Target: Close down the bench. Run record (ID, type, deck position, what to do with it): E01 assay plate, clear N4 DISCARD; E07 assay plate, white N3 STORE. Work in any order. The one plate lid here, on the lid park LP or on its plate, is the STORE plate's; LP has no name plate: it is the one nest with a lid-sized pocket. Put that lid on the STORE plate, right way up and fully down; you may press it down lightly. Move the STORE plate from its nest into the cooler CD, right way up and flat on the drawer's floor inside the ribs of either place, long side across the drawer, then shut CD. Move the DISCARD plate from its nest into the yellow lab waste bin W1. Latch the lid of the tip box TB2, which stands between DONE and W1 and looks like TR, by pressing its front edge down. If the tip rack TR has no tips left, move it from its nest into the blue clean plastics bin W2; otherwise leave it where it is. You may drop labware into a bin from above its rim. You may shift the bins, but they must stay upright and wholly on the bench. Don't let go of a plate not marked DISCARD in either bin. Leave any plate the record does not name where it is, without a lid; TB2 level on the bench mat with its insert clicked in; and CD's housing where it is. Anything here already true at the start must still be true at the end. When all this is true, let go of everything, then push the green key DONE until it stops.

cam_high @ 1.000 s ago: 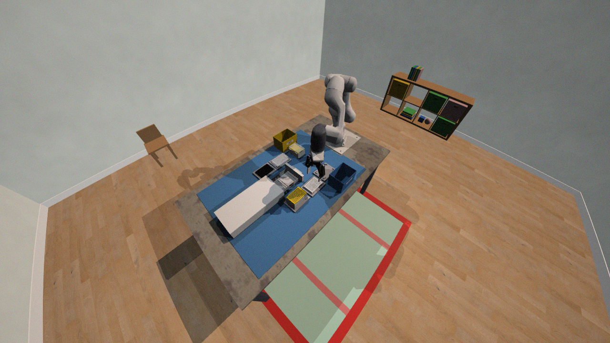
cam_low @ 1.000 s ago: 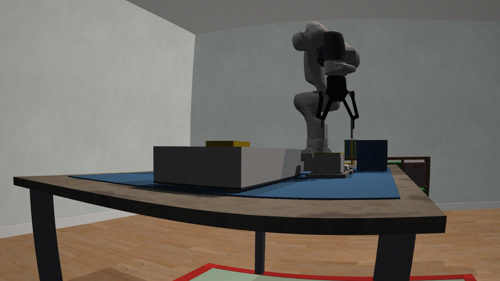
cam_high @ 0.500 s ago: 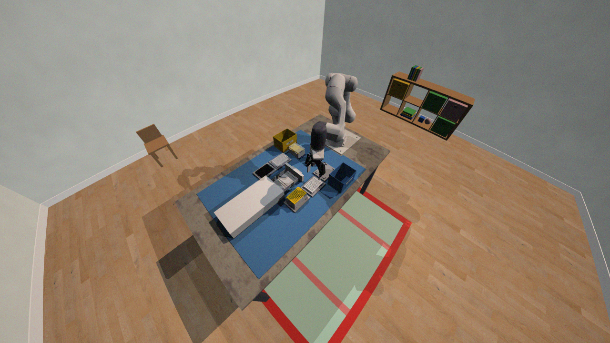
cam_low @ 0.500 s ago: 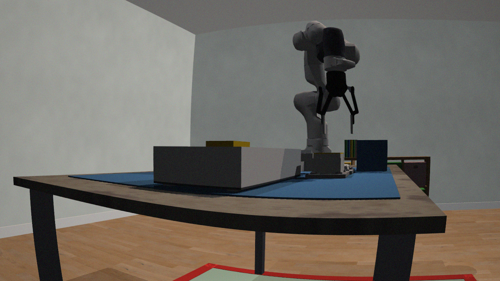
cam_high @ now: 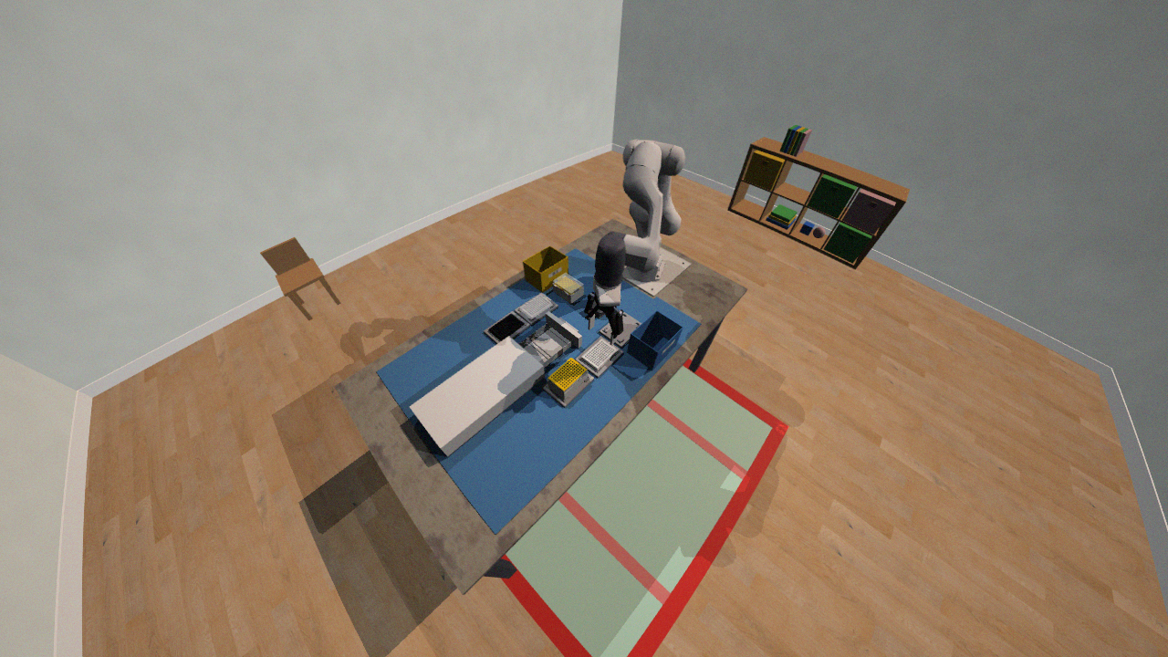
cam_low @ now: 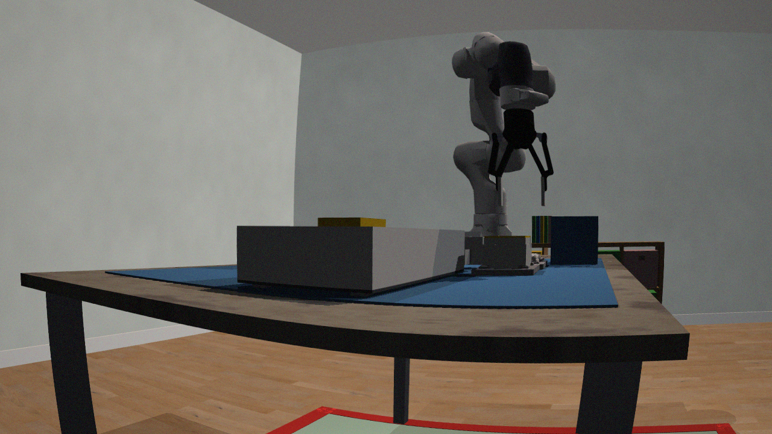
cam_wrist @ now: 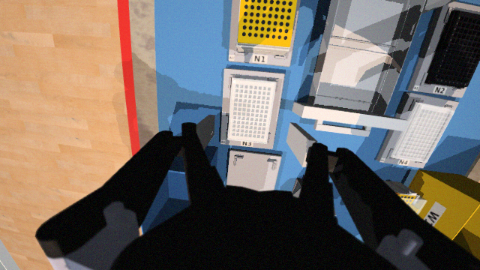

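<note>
Here, in the wrist view, the gripper (cam_wrist: pixel 253 136) fills the bottom of the frame; its fingers stand partly spread and nothing is between them. The exterior view shows it hanging well above the desk (cam_wrist: pixel 144 79), apart from all labware. Directly under the fingertips, at lower centre, lies a grey nest without a name plate (cam_wrist: pixel 254 170), judged to be the lid park; whether a lid rests in it cannot be told. Just up-frame of it, touching nothing but its own nest N3, sits the white assay plate (cam_wrist: pixel 251 109), the STORE plate. Its long axis runs up and down the frame, while the two fingers stand to left and right, so a straight descent slightly further up-frame would likely bracket its short width. Its well grid shows as pale squares in a white frame; whether a clear lid already covers it is not resolvable. Farther up, at top centre, is the tip rack (cam_wrist: pixel 267 22) on N1, its yellow face pierced with dark holes. To the right, the cooler drawer (cam_wrist: pixel 360 67) stands pulled out, its front bar (cam_wrist: pixel 349 118) crossing mid-frame. Beyond it at right lie the clear plate (cam_wrist: pixel 421 131) on N4, the black plate (cam_wrist: pixel 455 49) on N2, and the yellow bin (cam_wrist: pixel 446 199) at lower right.
</note>
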You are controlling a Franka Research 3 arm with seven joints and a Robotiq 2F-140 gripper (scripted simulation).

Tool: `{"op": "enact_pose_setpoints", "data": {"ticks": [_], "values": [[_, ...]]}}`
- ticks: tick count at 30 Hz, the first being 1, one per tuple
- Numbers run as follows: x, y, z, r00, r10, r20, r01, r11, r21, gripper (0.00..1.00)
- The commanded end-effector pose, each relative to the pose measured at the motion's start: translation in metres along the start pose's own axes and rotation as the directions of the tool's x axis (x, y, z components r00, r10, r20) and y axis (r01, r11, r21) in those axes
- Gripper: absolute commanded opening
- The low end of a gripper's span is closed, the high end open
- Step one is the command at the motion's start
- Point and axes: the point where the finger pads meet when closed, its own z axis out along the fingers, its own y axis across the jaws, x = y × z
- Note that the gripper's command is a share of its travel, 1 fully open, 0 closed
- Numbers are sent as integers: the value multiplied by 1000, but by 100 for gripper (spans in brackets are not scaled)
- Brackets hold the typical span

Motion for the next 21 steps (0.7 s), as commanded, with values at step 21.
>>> {"op": "enact_pose_setpoints", "data": {"ticks": [21], "values": [[0, 1, 24, 1000, -2, 1, 2, 1000, 1, 66]]}}
